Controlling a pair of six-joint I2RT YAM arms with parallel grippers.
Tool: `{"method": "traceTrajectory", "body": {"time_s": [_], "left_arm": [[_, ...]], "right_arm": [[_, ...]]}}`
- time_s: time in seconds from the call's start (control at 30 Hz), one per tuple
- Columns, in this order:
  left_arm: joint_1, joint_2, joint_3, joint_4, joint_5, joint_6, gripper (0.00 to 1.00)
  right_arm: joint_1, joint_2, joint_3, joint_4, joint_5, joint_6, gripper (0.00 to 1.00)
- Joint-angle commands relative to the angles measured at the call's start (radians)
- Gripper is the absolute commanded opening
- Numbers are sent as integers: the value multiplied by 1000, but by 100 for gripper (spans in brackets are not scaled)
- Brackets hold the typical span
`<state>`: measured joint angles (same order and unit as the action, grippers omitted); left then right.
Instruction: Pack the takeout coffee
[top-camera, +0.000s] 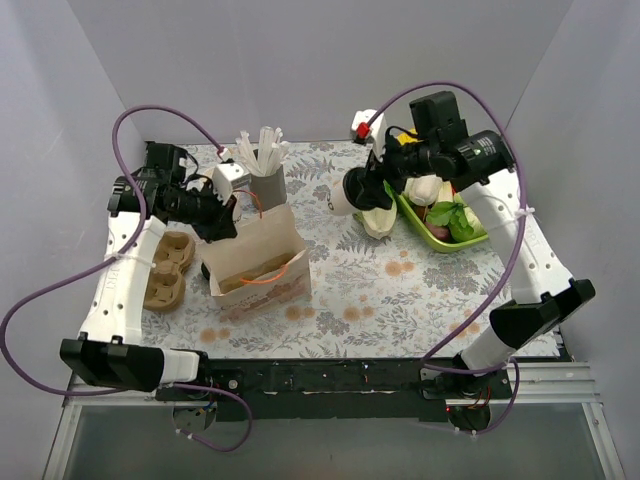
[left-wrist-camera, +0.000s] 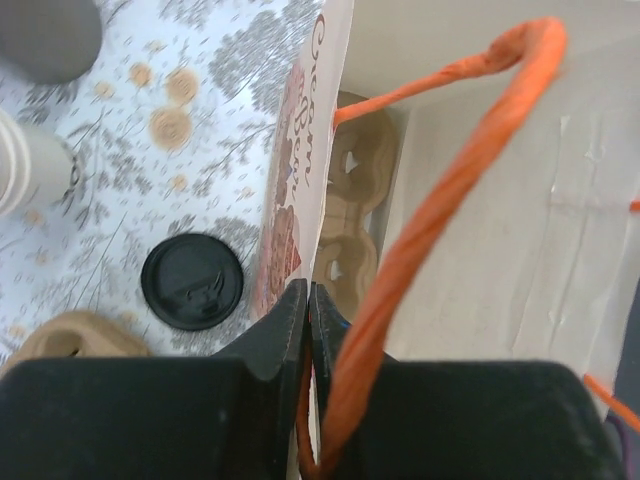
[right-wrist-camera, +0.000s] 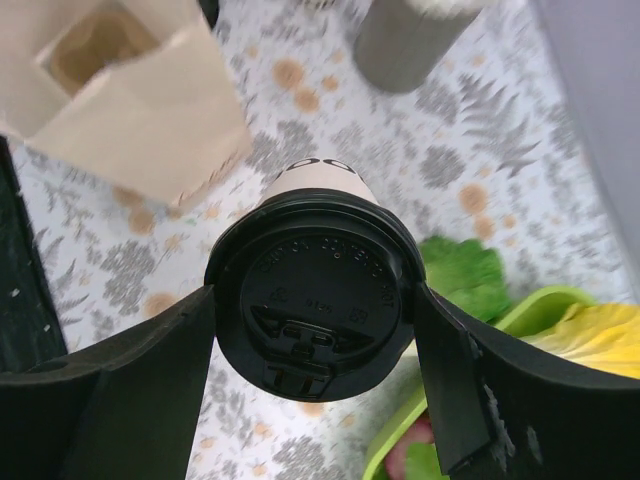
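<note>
Takeout coffee hangs above the table, gripped at its lidded top between the right gripper's fingers. It is beside the green tray, at two o'clock from the paper bag. The left gripper pinches the bag's wall, holding its mouth open. The carry looks underway; next, swing toward eight o'clock and lower the cup inside. Two cardboard carriers, one bag, one loose lid, one lidded cup.

Left tool is pinched nearly closed, and the raised right tool clamps with fingers spread wide.
</note>
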<state>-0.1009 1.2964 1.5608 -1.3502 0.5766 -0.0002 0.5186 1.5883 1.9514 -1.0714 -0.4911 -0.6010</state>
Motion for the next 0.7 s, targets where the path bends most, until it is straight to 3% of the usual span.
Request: {"method": "traceTrajectory", "body": {"time_s": [0.0, 0.27, 0.67], "left_arm": [[-51, 73, 68, -21, 131, -27, 0], [-135, 182, 113, 94, 126, -122, 0], [-232, 337, 248, 209, 134, -204, 0]], "right_arm": [[1, -48, 150, 120, -13, 38, 1], [60, -126, 161, 189, -92, -28, 1], [144, -142, 139, 39, -100, -164, 1]]}}
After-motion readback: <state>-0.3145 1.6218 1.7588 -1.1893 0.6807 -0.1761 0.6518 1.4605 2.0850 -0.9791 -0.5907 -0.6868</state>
